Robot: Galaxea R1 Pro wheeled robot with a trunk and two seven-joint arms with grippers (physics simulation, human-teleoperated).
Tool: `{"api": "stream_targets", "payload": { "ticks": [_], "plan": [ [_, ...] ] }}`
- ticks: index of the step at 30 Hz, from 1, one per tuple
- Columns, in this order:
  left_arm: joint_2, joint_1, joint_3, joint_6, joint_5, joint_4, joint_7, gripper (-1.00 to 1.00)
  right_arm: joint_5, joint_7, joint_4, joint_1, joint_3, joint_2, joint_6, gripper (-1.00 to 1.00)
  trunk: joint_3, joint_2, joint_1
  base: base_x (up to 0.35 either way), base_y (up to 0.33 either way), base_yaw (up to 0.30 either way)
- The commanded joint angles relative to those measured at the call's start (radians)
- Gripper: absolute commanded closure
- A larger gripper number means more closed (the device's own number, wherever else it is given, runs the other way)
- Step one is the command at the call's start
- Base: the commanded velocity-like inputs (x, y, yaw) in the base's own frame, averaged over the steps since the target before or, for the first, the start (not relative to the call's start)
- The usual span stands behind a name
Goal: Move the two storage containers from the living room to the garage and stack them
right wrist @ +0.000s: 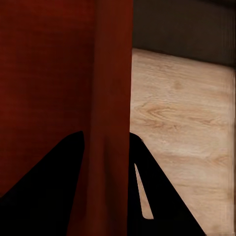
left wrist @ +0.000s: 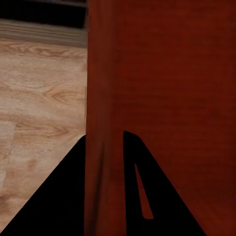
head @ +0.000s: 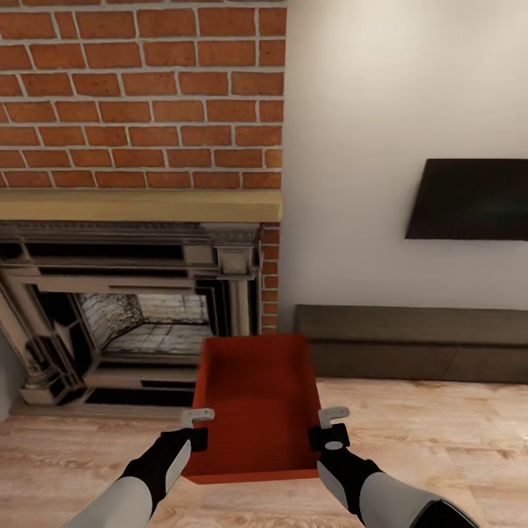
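1. Nearest to me are the two arms, grey sleeves ending in matte black wrists. The left gripper (head: pixel 196 427) and the right gripper (head: pixel 328 426) each straddle a long side wall of one storage container (head: pixel 257 403), one pale finger showing above each rim.
2. In the left wrist view, two black fingers (left wrist: pixel 59 196) pinch the thin ribbed wall (left wrist: pixel 103 123) between them; the right wrist view shows the same clamp on the opposite wall (right wrist: pixel 113 98).
3. The container is an orange-red, lidless, shallow rectangle with a finely ribbed base, held level between the arms above the light wood-plank floor (head: pixel 440 433).
4. Beyond it, a low dark wood console (head: pixel 411 345) runs along the pale wall.
5. Farther back stand the red brick fireplace (head: pixel 139 95), its blond mantel and carved surround, and a flat black TV (head: pixel 469 199).
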Motion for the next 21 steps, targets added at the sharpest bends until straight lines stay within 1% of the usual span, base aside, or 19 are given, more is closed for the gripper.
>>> {"api": "stream_targets", "payload": {
  "ticks": [1,21],
  "plan": [
    [-0.001,0.000,0.012,0.007,-0.018,-0.002,0.006,1.00,0.001,-0.001,-0.013,-0.001,-0.026,0.001,-0.004,1.00,-0.002,-0.001,0.000,0.000,0.000,-0.287],
    [-0.001,0.000,0.013,0.007,-0.018,-0.002,0.006,1.00,0.001,-0.001,-0.013,-0.001,-0.026,0.001,-0.004,1.00,-0.002,-0.001,0.000,0.000,0.000,-0.287]
  ]
}}
